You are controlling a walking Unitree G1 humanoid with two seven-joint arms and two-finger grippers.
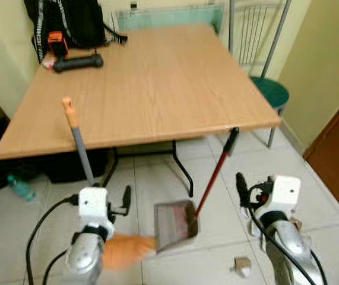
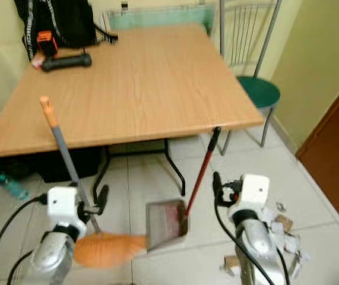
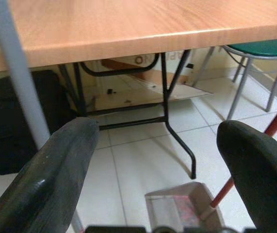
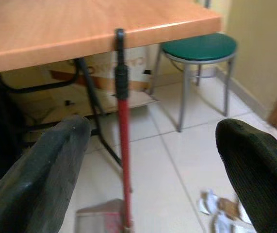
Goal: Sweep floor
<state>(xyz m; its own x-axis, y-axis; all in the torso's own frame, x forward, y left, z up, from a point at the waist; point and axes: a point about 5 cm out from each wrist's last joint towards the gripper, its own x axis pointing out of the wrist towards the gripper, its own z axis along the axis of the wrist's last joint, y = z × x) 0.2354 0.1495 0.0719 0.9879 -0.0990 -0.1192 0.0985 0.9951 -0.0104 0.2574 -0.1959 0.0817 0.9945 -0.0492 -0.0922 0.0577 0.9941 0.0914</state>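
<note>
A wooden desk (image 1: 157, 83) stands over tiled floor (image 1: 329, 202). The broom (image 2: 101, 248) and the dustpan (image 1: 175, 224), its red handle leaning on the desk edge, stand between both grippers. Left gripper (image 3: 157, 165) and right gripper (image 4: 153, 160) are spread wide, empty. Paper scraps (image 2: 282, 228) lie partly hidden behind the right arm.

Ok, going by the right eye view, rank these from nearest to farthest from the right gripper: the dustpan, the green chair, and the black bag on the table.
From the right gripper:
1. Dustpan, on the floor just to the gripper's left, its red handle leaning on the table edge.
2. Green chair, beyond the table's right corner.
3. Black bag, on the table's far left corner.
</note>
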